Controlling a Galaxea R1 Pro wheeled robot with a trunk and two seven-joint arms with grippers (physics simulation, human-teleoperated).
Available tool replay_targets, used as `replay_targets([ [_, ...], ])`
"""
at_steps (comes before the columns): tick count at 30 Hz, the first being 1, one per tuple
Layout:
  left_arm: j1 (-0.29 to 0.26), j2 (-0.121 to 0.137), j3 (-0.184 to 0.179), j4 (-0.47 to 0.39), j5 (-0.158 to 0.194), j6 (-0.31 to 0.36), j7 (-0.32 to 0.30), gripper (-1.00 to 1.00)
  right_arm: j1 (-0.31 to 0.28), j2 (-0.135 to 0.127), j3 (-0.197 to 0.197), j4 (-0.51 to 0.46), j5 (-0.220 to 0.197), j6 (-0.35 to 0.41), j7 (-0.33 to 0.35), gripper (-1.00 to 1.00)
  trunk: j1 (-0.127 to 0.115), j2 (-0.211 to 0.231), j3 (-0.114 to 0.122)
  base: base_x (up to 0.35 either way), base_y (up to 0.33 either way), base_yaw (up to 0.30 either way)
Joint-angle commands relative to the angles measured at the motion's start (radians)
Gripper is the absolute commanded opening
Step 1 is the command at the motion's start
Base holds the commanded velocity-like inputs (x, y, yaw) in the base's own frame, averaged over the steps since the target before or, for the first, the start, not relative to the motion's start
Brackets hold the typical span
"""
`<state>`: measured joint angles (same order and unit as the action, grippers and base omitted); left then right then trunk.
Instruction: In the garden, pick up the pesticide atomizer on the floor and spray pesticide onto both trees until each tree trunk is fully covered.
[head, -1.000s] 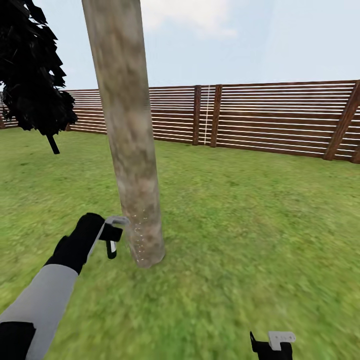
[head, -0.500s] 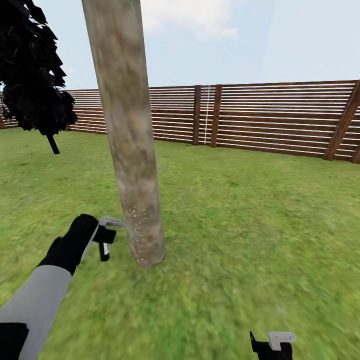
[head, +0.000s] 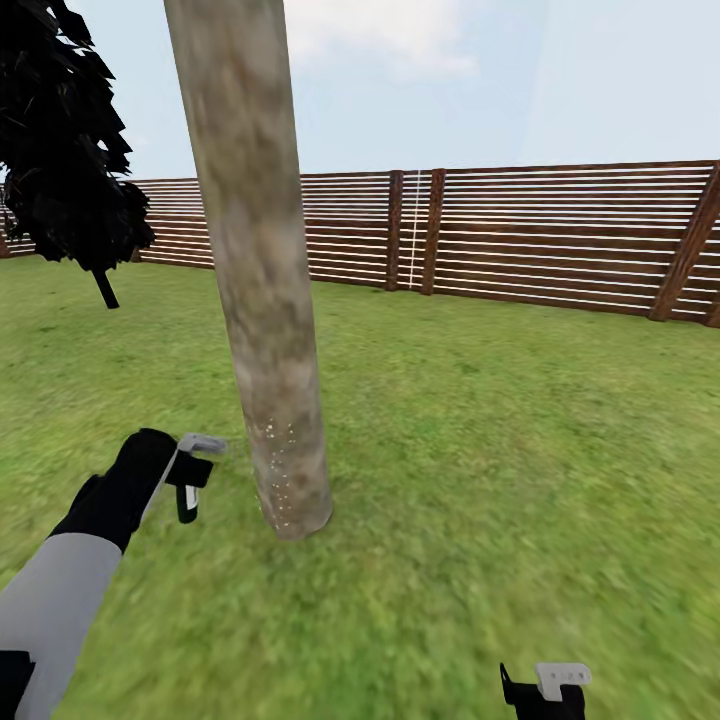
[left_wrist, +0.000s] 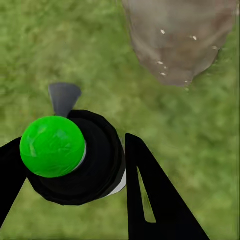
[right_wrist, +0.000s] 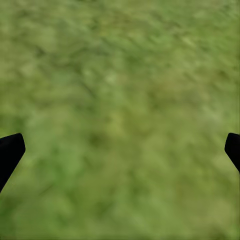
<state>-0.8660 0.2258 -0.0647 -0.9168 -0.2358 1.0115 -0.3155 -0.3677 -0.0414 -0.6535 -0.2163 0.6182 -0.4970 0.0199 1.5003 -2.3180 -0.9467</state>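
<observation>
Green grass (head: 500, 450) is spreading from the near edge to the far fence (head: 560, 235), mottled and blurry underfoot. The fence, brown with thin horizontal slats and thicker upright posts, is running across the far side from left to right, with a slanted brace at the far right. A black cone-shaped tree (head: 65, 140) is standing at the far left on a thin dark stem. Pale blue sky (head: 600, 80) with soft white cloud is glowing evenly overhead.

tree trunk (head: 262, 300) blocks ahead, open grass (head: 500, 450) all around, fence (head: 560, 235) far off
</observation>
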Motion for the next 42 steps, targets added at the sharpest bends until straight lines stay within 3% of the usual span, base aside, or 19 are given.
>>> replay_targets([
  [1, 0.013, -0.012, -0.005, 0.013, 0.000, -0.007, 0.000, -1.00, 0.000, 0.000, 0.000, 0.000, 0.000, 0.000, 0.000, 1.00, 0.000, 0.000, 0.000, 0.000, 0.000, 0.000],
  [6, 0.146, -0.014, -0.006, 0.034, 0.001, -0.019, -0.002, -1.00, 0.000, 0.000, 0.000, 0.000, 0.000, 0.000, 0.000, 1.00, 0.000, 0.000, 0.000, 0.000, 0.000, 0.000],
  [17, 0.155, -0.019, 0.000, 0.031, 0.001, -0.019, 0.011, -1.00, 0.000, 0.000, 0.000, 0.000, 0.000, 0.000, 0.000, 1.00, 0.000, 0.000, 0.000, 0.105, 0.056, 0.000],
  [20, 0.191, -0.021, -0.001, 0.055, 0.003, -0.033, 0.012, -1.00, 0.000, 0.000, 0.000, 0.000, 0.000, 0.000, 0.000, 1.00, 0.000, 0.000, 0.000, 0.003, 0.002, 0.000],
  [26, 0.217, -0.040, 0.004, 0.251, -0.001, -0.263, 0.015, -1.00, 0.000, 0.000, 0.000, 0.000, 0.000, 0.000, 0.000, 1.00, 0.000, 0.000, 0.000, 0.000, 0.000, 0.000],
  [29, 0.217, -0.044, 0.009, 0.259, 0.000, -0.277, 0.027, -1.00, 0.000, 0.000, 0.000, 0.000, 0.000, 0.000, 0.000, 1.00, 0.000, 0.000, 0.000, 0.000, 0.000, 0.000],
  [30, 0.217, -0.056, 0.010, 0.261, 0.001, -0.278, 0.034, -1.00, 0.000, 0.001, 0.000, 0.000, 0.000, 0.000, 0.000, 1.00, 0.000, 0.000, 0.000, 0.000, 0.000, 0.000],
  [32, 0.217, -0.106, 0.008, 0.262, 0.001, -0.280, 0.075, -1.00, 0.000, 0.001, 0.000, 0.000, 0.000, 0.000, 0.000, 1.00, 0.000, 0.000, 0.000, 0.000, 0.000, 0.000],
  [35, 0.219, -0.118, 0.008, 0.263, 0.001, -0.279, 0.121, -1.00, 0.000, 0.002, 0.000, 0.000, 0.000, 0.000, 0.000, 1.00, 0.000, 0.000, 0.000, 0.000, 0.000, 0.000],
  [36, 0.229, -0.118, 0.016, 0.268, 0.001, -0.280, 0.128, -1.00, 0.000, 0.001, 0.000, 0.000, 0.000, 0.000, 0.000, 1.00, 0.000, 0.000, 0.000, 0.022, 0.000, 0.000],
  [39, 0.253, -0.118, 0.134, 0.277, 0.001, -0.292, 0.134, -1.00, 0.000, 0.001, 0.000, 0.000, 0.000, 0.000, 0.000, 1.00, 0.000, 0.000, 0.000, 0.232, 0.000, 0.000],
  [41, 0.277, -0.125, 0.207, 0.287, -0.002, -0.359, 0.137, -1.00, 0.001, 0.002, 0.000, 0.000, 0.000, 0.000, 0.000, 1.00, 0.000, 0.000, 0.000, 0.321, 0.000, 0.000],
  [42, 0.284, -0.126, 0.216, 0.302, -0.005, -0.377, 0.141, -1.00, 0.000, 0.002, 0.000, 0.000, 0.000, 0.000, 0.000, 1.00, 0.000, 0.000, 0.000, 0.330, 0.000, 0.000],
])
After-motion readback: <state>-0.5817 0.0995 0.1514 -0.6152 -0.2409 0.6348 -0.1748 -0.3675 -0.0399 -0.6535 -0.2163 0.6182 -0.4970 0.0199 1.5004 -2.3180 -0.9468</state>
